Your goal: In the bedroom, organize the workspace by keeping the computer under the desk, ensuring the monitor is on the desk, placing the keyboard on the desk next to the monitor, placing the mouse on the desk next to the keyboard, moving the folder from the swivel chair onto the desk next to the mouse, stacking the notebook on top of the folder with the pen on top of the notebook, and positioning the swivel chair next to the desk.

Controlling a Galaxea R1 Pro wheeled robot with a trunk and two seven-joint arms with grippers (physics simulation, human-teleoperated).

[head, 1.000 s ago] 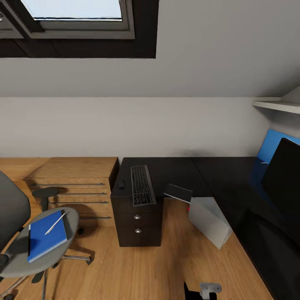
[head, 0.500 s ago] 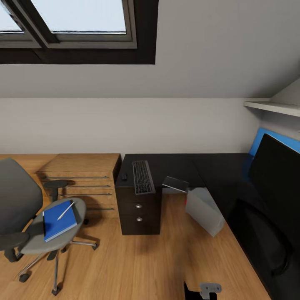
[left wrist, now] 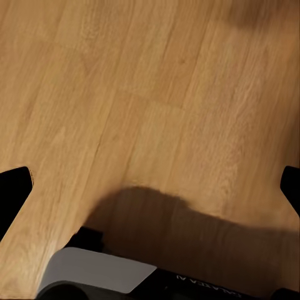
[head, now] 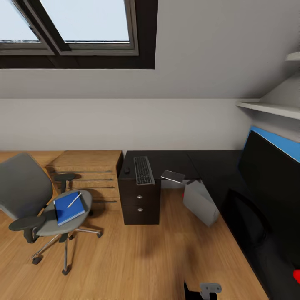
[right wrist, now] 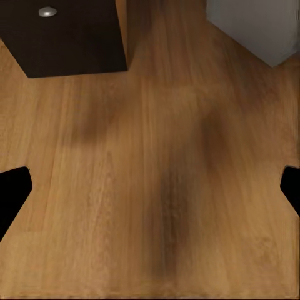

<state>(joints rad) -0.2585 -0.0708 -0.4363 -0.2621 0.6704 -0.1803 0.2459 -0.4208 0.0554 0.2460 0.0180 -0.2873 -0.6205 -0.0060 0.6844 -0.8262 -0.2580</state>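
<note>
Facing the bedroom workspace from the wooden floor, both my grippers spread wide over bare boards.

At my far left stands the swivel chair, well apart from the desk; the folder lies flat on its seat with the pen resting across the folder's top corner. Next comes a light wooden cabinet, then the desk's black drawer unit, with the mouse just beside the keyboard on the top above it. A small dark flat thing, perhaps a notebook, overhangs the desk edge, and the grey computer leans tilted on the floor beneath. The monitor stands at my right. My left gripper and right gripper both hold their fingers far apart, clasping nothing.
</note>
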